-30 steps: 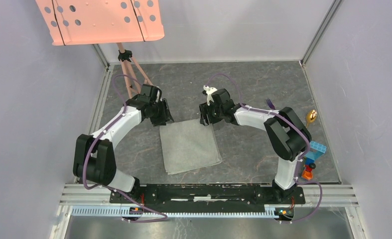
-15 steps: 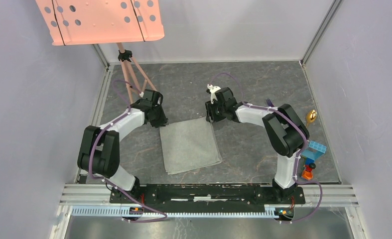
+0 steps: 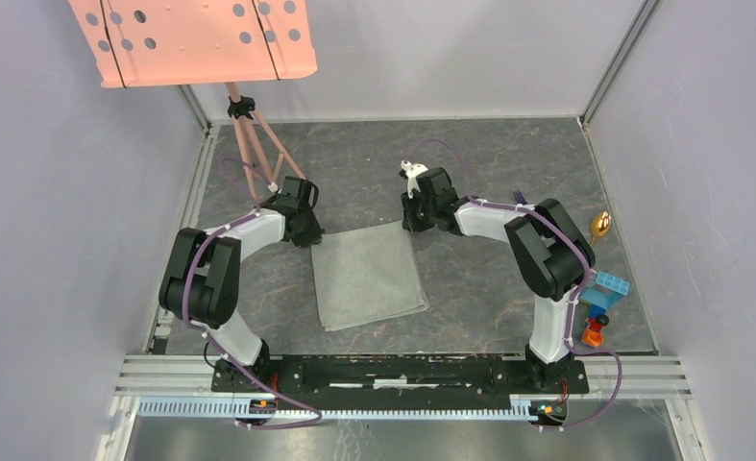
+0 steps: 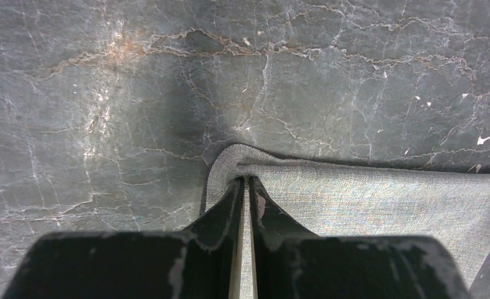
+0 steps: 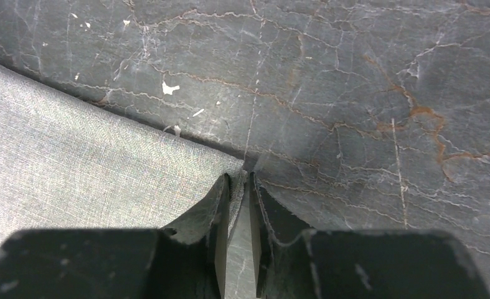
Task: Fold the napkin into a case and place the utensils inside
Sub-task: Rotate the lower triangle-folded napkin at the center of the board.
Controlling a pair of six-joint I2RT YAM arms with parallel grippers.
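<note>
The grey napkin (image 3: 369, 277) lies flat on the dark table, folded with layered edges at its near side. My left gripper (image 3: 311, 237) is at its far left corner. In the left wrist view that gripper (image 4: 245, 180) is shut on the bunched corner of the napkin (image 4: 367, 199). My right gripper (image 3: 408, 227) is at the far right corner. In the right wrist view it (image 5: 239, 177) has closed to a narrow slit with the napkin's (image 5: 93, 174) corner edge between the fingers. The purple fork (image 3: 521, 200) peeks out behind the right arm. The gold spoon (image 3: 600, 226) lies at the far right.
Colourful toy blocks (image 3: 599, 300) sit at the table's right edge near the right arm's base. A salmon perforated panel (image 3: 196, 38) on a tripod (image 3: 254, 144) stands at the back left. Grey walls enclose the table on three sides.
Both grippers have closed from wide open down onto the napkin's far corners. The left arm's elbow has swung in, and both wrists have shifted slightly to the right.
</note>
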